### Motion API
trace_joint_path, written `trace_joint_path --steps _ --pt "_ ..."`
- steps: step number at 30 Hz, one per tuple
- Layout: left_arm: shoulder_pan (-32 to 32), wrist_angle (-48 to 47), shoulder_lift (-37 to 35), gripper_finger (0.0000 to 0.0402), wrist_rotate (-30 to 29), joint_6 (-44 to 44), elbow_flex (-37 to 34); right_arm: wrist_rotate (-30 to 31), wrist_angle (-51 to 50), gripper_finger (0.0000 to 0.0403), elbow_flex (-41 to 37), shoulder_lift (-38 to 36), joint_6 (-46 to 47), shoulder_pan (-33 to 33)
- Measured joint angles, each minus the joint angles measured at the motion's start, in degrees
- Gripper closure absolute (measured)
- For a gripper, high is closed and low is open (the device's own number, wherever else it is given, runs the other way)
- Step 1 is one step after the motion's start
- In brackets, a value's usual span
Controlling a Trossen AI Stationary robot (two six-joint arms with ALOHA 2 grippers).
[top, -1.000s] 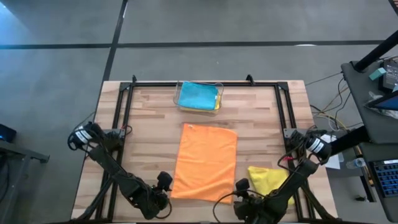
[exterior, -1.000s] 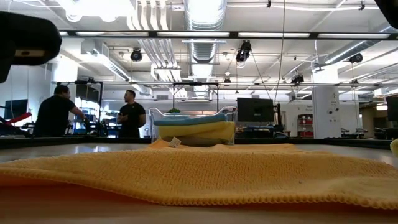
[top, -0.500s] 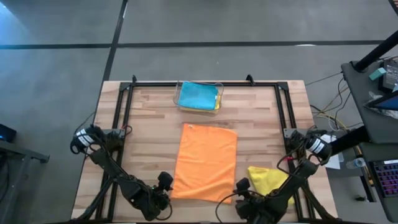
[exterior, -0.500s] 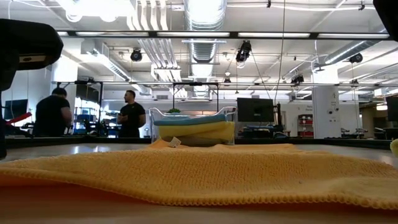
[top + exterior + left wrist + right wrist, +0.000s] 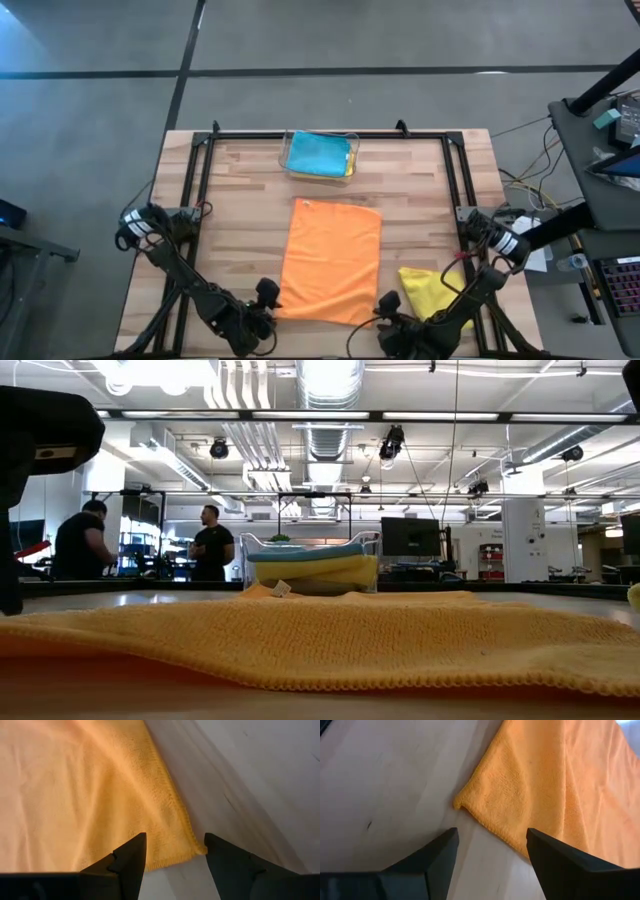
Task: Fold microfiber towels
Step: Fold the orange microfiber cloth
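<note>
An orange microfiber towel (image 5: 330, 262) lies spread flat on the middle of the wooden table; in the low view the orange towel (image 5: 320, 640) fills the foreground. My left gripper (image 5: 175, 855) hangs open just above its near left corner (image 5: 197, 851), one finger on either side. My right gripper (image 5: 492, 851) hangs open over the near right corner (image 5: 457, 802), which lies just ahead of its fingers. In the high view my left gripper (image 5: 265, 300) and my right gripper (image 5: 385, 305) flank the towel's near edge. A crumpled yellow towel (image 5: 432, 290) lies at the near right.
A clear bin (image 5: 320, 155) at the table's far edge holds folded blue and yellow towels; the low view shows the bin (image 5: 312, 565) behind the orange towel. Black frame rails (image 5: 200, 190) run along the table's sides. Two people (image 5: 210, 545) stand in the room beyond.
Both grippers have sunk toward the orange towel's near corners, the right one more than the left. The towel has kept still.
</note>
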Motion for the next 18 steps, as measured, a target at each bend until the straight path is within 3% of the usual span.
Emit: trace_joint_path --steps 6,14,18 --pt "-0.18 -0.23 1.07 0.0234 -6.42 0.00 0.21 1.74 -0.76 0.0170 0.11 0.03 -0.46 0.21" --pt "-0.17 -1.17 1.03 0.0375 -6.85 0.08 0.63 4.26 -1.12 0.0170 0.05 0.16 -2.40 0.49" --pt "0.30 -0.97 0.93 0.0395 -6.93 -3.03 1.08 4.84 -1.20 0.0170 -0.02 0.21 -2.90 0.46"
